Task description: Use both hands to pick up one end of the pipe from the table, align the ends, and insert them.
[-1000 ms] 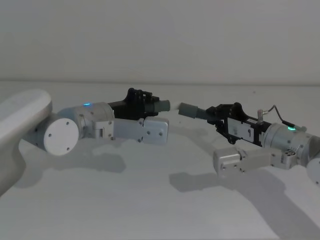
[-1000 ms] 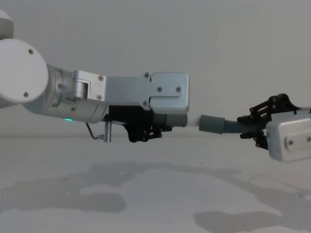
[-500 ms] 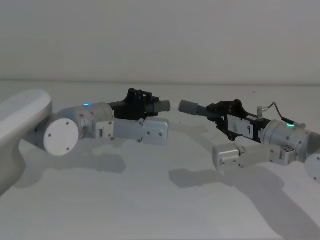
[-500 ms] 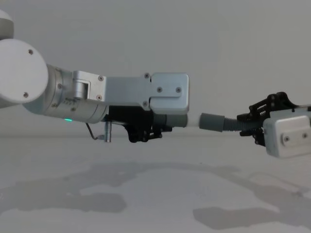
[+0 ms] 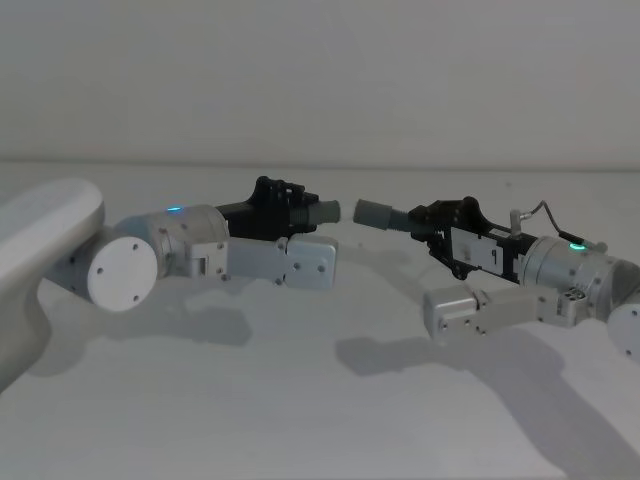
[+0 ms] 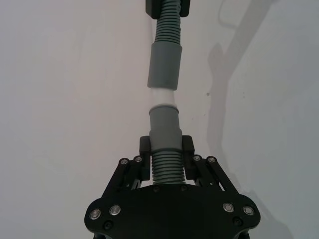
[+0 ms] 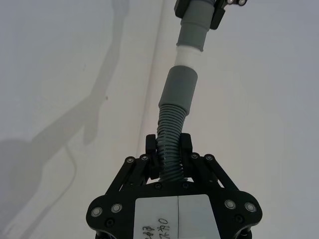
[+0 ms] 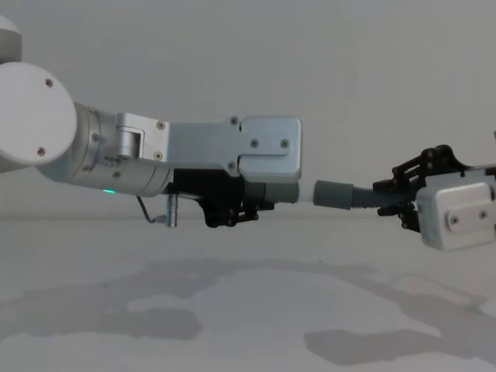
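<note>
Both pieces of the pipe hang above the table [image 5: 300, 410], end to end. My left gripper [image 5: 298, 208] [image 6: 166, 149] is shut on the ribbed part of one piece [image 6: 166, 169]. That piece's grey cuff [image 6: 164, 127] carries a short pale tip [image 6: 163, 97]. My right gripper [image 5: 425, 222] [image 7: 168, 144] is shut on the ribs of the other piece [image 7: 172, 127], whose grey cuff [image 7: 179, 87] [image 8: 333, 194] faces the pale tip. The tip reaches the mouth of that cuff. Whether it is inside, I cannot tell. The two ends lie almost in one line.
A pale wall [image 5: 320, 80] rises behind the table. The silver links of both arms [image 5: 300, 260] [image 5: 470, 310] hang over the table beside the grippers. Arm shadows fall on the table in front.
My right gripper has moved left and slightly up with its ribbed piece, so the gap between the two cuffs has narrowed. The left arm has held still.
</note>
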